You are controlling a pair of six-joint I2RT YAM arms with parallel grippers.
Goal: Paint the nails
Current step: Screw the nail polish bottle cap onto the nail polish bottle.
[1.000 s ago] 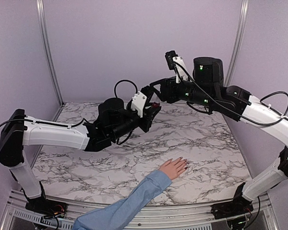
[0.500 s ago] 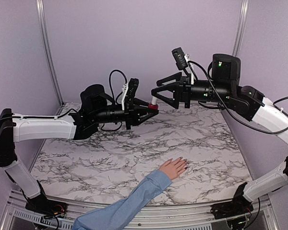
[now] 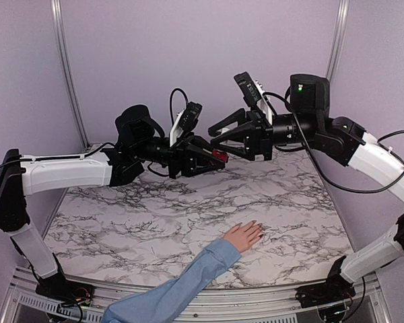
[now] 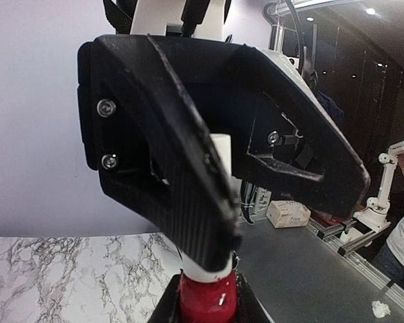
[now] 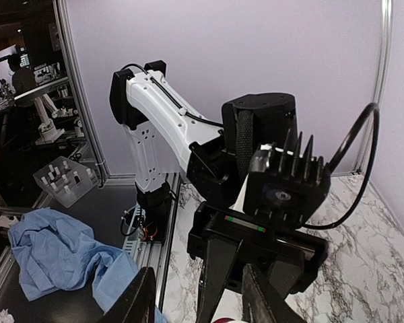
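- The left gripper (image 3: 214,159), held high above the marble table (image 3: 141,215), was clamped on a red nail-polish bottle (image 4: 205,301).
- The right gripper (image 3: 217,137) faced it nose to nose, jaws apart on either side of the bottle's white cap (image 4: 221,161).
- Well below them, a human hand (image 3: 243,236) in a light blue sleeve (image 3: 182,286) lay flat on the table's near part, the nails (image 3: 258,229) too small to judge.

Mid-air over the far half of the bench (image 3: 121,222) is blocked. The left end effector (image 3: 214,156) and right end effector (image 3: 217,138) are met tip to tip there, with a red bottle (image 3: 219,156) clamped in the left one. Near centre is taken up by a hand (image 3: 244,235) laid flat, its sleeve (image 3: 182,286) run to the near edge. Open marble is seen on both sides of it. The far side is closed by the back wall (image 3: 188,60).
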